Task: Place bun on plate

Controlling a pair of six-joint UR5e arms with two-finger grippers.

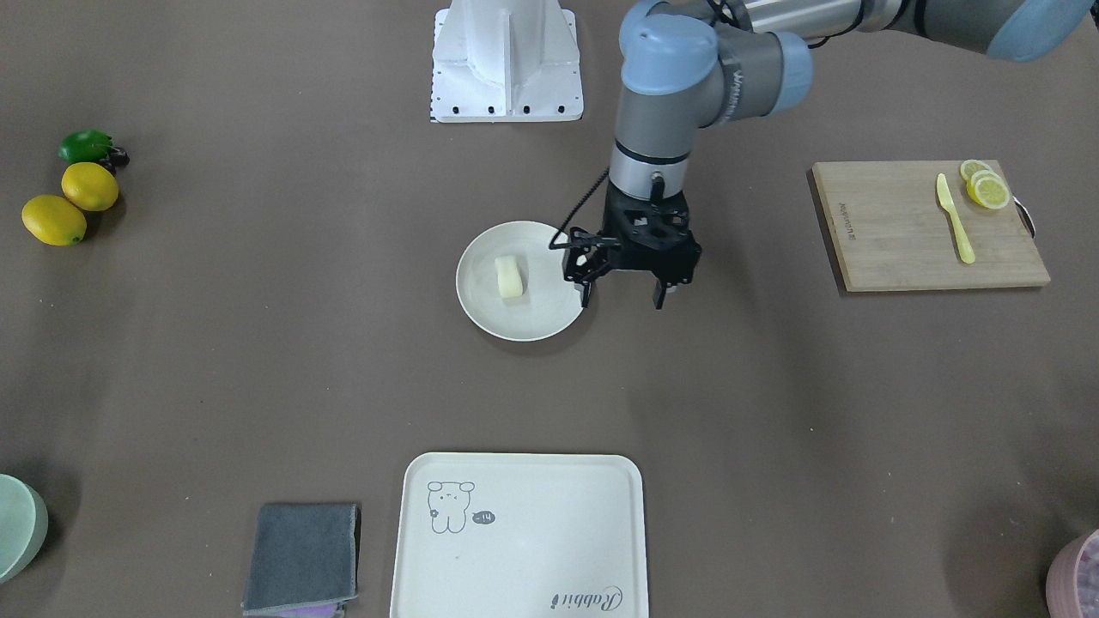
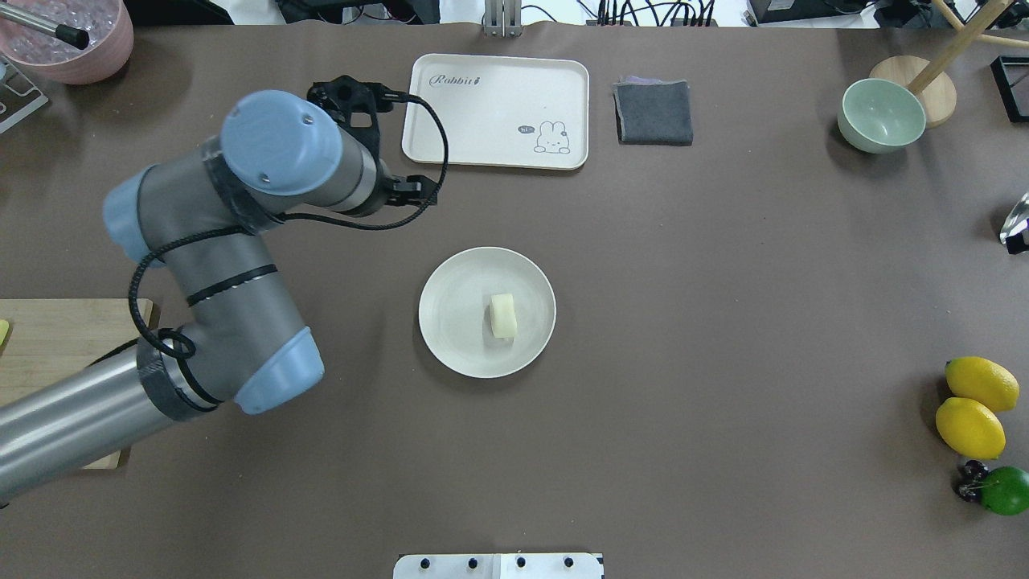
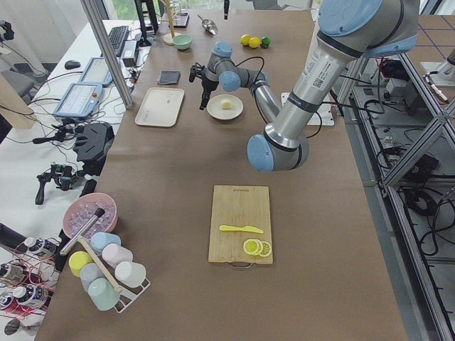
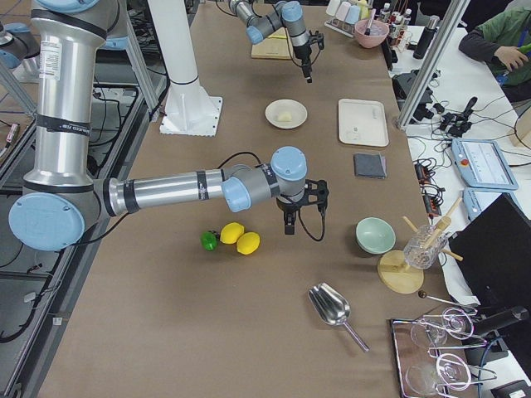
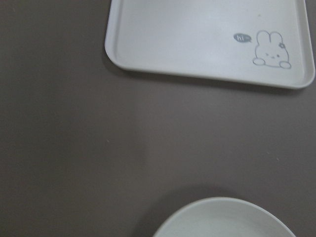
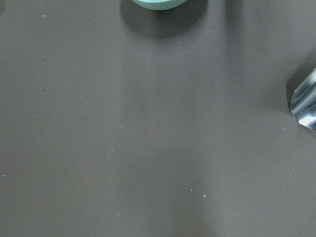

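Observation:
The pale cream bun [image 1: 509,277] lies flat on the round off-white plate [image 1: 532,319], a little off its middle; from overhead the bun [image 2: 502,314] and plate [image 2: 452,315] show fully. My left gripper [image 1: 623,301] hangs open and empty just beside the plate's rim, on the side toward the cutting board, touching neither. The left wrist view shows the tray at the top and the plate's rim [image 5: 223,210] at the bottom edge. My right gripper [image 4: 289,222] hovers far off near the lemons. It is open.
A cream tray [image 1: 515,532] with a drawing and a grey cloth [image 1: 300,556] lie across the table. The wooden board [image 1: 893,232] carries a yellow knife and lemon slices. Lemons [image 1: 69,206], a green bowl [image 2: 880,115] and a metal scoop [image 4: 332,307] sit at the other end.

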